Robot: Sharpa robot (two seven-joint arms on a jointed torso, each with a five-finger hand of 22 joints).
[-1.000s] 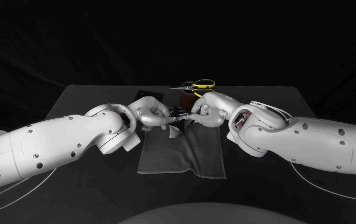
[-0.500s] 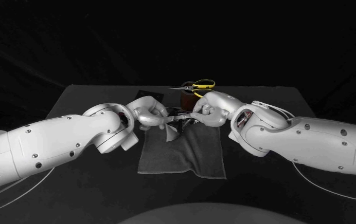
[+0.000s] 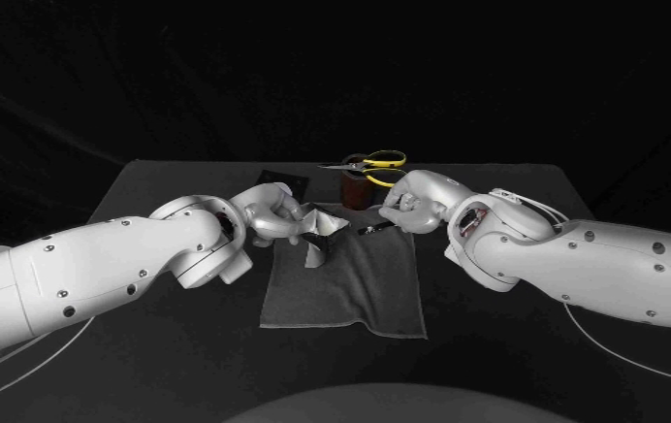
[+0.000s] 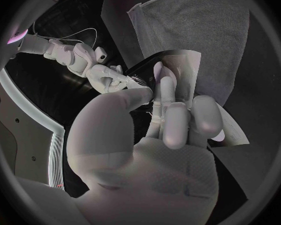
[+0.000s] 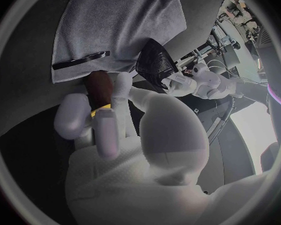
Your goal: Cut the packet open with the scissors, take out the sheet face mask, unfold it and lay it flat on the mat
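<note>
Tabletop [image 3: 168, 190] in black, grey mat [image 3: 350, 287] centred, left hand [image 3: 277, 214] holding packet [image 3: 325, 224] over it, right hand [image 3: 408, 205], hold unclear, dark backdrop [image 3: 335, 54].

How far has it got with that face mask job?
Cutting looks done: the scissors stand in their holder, and a thin dark strip lies on the mat. In hand: the left hand holds the dark packet, its pale inner side showing. Left: taking out the mask, unfolding it and laying it flat.
</note>
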